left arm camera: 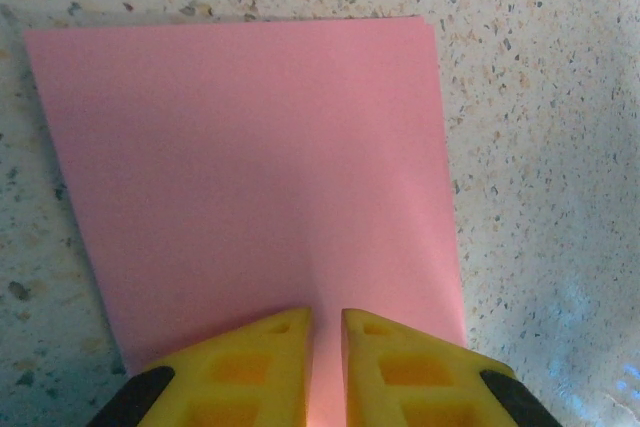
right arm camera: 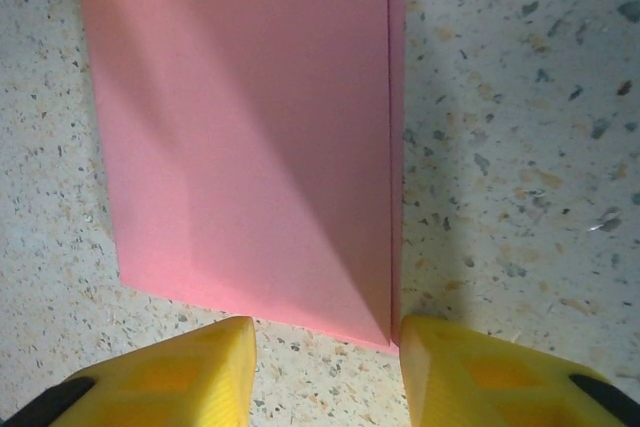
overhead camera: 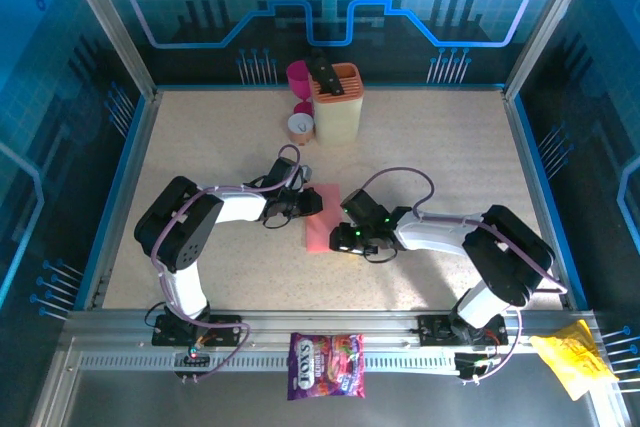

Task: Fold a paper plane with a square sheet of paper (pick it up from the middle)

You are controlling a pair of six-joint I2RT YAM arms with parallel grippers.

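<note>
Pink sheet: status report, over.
Left gripper nearly shut at edge of sheet. Right gripper open, straddling its corner. Folded in half, flat on table. Nothing lying on it.

The square sheet of paper (left arm camera: 250, 167) is salmon pink (plain, matte); the table (left arm camera: 540, 147) beige, dark-speckled.

Seen from above, the left arm (overhead camera: 190, 227) at 8 o'clock and the right arm (overhead camera: 480, 242) at 4 o'clock wear white shells between bulky black joints. Each trails a looping lilac cable (overhead camera: 400, 175). Black base plates (overhead camera: 197, 329) sit under both at 6 o'clock. A green light glows on the dark head of the right claw (overhead camera: 345, 238); the left claw (overhead camera: 312, 204) is black too. Up close, the fingers (left arm camera: 260, 367) are bright yellow wedges moulded with square recessed pockets, with black patches at 7 and 5 o'clock.
</note>
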